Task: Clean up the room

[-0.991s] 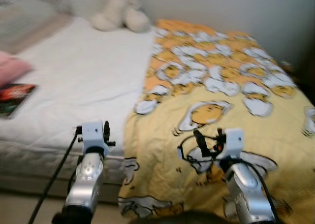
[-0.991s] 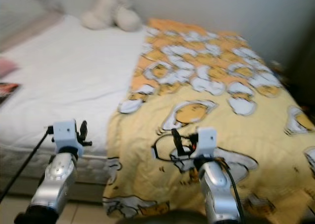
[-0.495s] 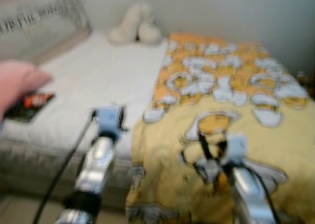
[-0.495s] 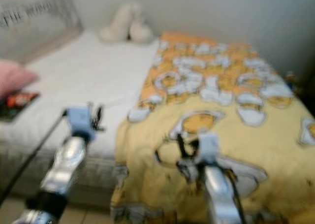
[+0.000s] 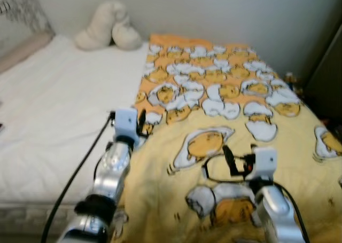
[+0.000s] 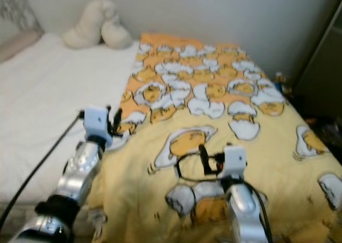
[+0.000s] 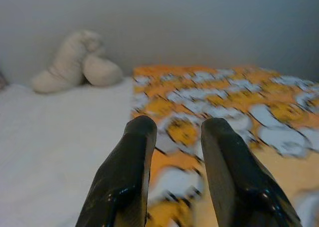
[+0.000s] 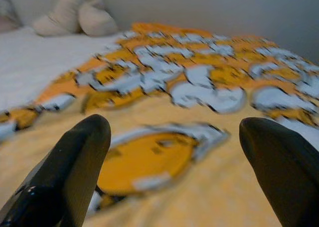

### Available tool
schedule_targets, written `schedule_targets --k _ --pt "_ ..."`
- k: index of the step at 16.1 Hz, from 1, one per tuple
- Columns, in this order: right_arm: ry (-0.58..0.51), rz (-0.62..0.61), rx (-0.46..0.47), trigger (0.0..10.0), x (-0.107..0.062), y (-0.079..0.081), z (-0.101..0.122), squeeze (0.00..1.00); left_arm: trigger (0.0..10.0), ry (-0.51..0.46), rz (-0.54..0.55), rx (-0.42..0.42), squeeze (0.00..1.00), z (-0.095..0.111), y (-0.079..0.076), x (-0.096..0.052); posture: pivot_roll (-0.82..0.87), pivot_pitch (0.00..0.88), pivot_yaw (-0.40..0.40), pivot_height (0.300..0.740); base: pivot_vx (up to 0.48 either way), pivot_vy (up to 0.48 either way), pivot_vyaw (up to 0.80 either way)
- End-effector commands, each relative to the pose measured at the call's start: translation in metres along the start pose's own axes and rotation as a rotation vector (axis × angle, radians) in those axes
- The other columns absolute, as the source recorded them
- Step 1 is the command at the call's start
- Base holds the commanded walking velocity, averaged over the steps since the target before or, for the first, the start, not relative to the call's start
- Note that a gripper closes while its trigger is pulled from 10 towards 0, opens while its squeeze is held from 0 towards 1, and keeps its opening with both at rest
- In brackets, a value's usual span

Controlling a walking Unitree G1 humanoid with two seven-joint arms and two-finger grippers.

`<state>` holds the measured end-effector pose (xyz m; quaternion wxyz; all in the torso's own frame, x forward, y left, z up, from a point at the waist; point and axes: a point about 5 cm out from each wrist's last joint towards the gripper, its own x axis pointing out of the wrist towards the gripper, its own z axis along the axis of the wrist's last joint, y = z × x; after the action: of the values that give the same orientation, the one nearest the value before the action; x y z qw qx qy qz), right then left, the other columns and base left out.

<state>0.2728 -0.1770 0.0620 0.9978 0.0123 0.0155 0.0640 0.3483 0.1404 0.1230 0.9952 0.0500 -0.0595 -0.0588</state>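
The right gripper (image 8: 172, 152) is seen nearest, at about 5 o'clock in the head views, held above the yellow blanket (image 5: 224, 163). Its two black fingers (image 8: 75, 167) are spread wide apart, and nothing is held between them. The right arm (image 5: 275, 211) rises from the lower edge of the view, with a black cable looped beside its wrist.

The left gripper (image 7: 174, 162) is found at about 8 o'clock, over the blanket's left edge where it meets the white sheet (image 5: 48, 109). Its fingers (image 7: 127, 172) are parted by only a narrow gap, and nothing is gripped. A black cable is seen running down along the left arm (image 5: 109, 173).

The blanket, printed with egg-character figures in white and orange, is spread over the right half of the bed, from 6 o'clock up to 12 o'clock. The left half of the bed is covered by the white sheet.

Farthest off, at about 11 o'clock, a cream plush toy (image 5: 107, 26) is lying at the head of the bed against the wall (image 5: 214, 10).
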Motion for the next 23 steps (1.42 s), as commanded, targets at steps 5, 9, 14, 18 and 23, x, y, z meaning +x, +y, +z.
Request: schedule_targets --k 5,9,14,18,23 --pt "0.045 0.040 -0.007 10.0 -0.042 0.005 -0.006 0.00 10.0 0.124 0.007 0.067 0.00 -0.007 0.008 0.020 -0.03 0.033 -0.041 0.740 0.480 0.000 0.00" --pt "0.223 0.125 -0.050 10.0 -0.128 0.012 -0.009 0.00 10.0 0.294 0.291 0.253 0.00 -0.002 0.049 0.034 -0.20 0.240 -0.123 0.740 0.120 0.000 0.00" --pt "0.344 0.148 -0.056 10.0 -0.175 0.016 0.005 0.00 10.0 0.320 0.422 0.336 0.00 0.000 0.078 0.029 -0.27 0.338 -0.175 0.740 0.000 0.000 0.00" --pt "0.407 0.157 -0.047 10.0 -0.187 0.019 0.010 0.00 10.0 0.280 0.387 0.405 0.00 0.011 0.086 0.033 -0.26 0.373 -0.188 0.740 0.000 0.000 0.00" --pt "0.433 0.153 -0.051 10.0 -0.190 0.018 0.011 0.00 10.0 0.328 0.253 0.502 0.00 0.010 0.073 0.038 -0.26 0.375 -0.191 0.740 0.000 0.000 0.00"
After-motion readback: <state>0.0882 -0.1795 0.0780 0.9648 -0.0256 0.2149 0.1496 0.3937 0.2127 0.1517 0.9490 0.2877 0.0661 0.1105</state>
